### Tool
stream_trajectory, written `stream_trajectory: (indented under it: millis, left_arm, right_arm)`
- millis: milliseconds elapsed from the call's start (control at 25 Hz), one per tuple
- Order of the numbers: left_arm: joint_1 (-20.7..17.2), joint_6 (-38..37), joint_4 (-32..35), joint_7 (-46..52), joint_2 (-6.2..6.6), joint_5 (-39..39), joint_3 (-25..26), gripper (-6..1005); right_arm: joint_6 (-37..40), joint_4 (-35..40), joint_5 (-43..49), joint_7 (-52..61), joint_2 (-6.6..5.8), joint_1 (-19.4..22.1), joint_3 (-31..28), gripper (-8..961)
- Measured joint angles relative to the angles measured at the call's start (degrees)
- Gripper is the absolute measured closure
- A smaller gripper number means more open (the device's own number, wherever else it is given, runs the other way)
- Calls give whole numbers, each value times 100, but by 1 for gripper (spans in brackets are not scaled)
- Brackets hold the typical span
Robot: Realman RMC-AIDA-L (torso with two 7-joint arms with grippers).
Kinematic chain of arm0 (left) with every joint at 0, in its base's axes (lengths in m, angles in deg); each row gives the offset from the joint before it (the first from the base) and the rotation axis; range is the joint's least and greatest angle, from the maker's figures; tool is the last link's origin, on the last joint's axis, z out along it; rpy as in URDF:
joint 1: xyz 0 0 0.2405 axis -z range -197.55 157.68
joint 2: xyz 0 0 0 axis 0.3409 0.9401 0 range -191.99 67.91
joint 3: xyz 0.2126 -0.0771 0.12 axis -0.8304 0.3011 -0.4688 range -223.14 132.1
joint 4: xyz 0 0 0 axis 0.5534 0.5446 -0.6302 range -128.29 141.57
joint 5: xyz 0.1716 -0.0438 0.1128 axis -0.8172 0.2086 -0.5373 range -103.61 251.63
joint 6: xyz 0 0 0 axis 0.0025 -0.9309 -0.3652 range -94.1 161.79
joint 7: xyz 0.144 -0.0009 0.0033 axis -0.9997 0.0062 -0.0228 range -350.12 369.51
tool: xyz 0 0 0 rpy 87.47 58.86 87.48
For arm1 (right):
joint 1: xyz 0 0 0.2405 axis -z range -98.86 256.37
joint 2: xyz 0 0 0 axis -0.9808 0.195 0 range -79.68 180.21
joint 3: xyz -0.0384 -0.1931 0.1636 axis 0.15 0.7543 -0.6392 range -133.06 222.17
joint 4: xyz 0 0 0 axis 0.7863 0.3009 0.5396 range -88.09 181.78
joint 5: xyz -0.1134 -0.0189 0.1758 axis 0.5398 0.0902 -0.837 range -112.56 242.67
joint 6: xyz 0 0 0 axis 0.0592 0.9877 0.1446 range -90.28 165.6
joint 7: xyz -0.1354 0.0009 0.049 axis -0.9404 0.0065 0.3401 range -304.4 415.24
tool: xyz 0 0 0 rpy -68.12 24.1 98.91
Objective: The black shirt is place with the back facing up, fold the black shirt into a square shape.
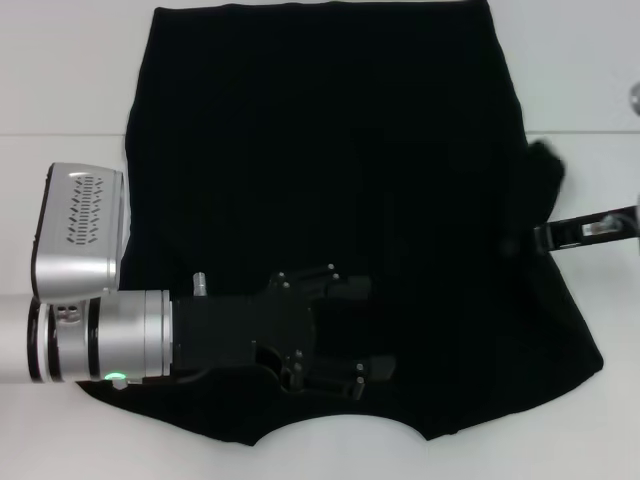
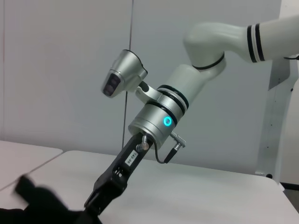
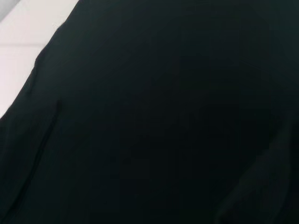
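Observation:
The black shirt [image 1: 330,150] lies spread on the white table, with its curved neckline cutout at the near edge. My left gripper [image 1: 378,328] reaches in from the left over the shirt's near middle, its fingers [image 1: 340,285] spread open and nothing between them. At the shirt's right edge my right gripper [image 1: 515,243] is shut on the fabric, and a bunch of cloth [image 1: 546,168] stands up beside it. In the left wrist view the right gripper [image 2: 93,205] dips into the raised black shirt [image 2: 37,203]. The black shirt [image 3: 163,121] fills nearly all of the right wrist view.
The white table [image 1: 60,80] shows bare on both sides of the shirt and along the near edge. A seam line crosses the table surface [image 1: 600,130]. Behind the table in the left wrist view is a grey wall [image 2: 56,70].

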Motion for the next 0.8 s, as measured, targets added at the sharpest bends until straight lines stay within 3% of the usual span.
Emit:
stream_trajectory:
  millis: [520,800]
  left_arm:
    - [1,66,26,4,8,-19,82,96]
    - [-12,129,25,212,22,-23,321,98]
  right_arm:
    - [14,46,53,329,74,-273,347,882]
    - [220,186,-423,93,61,-205,294,691]
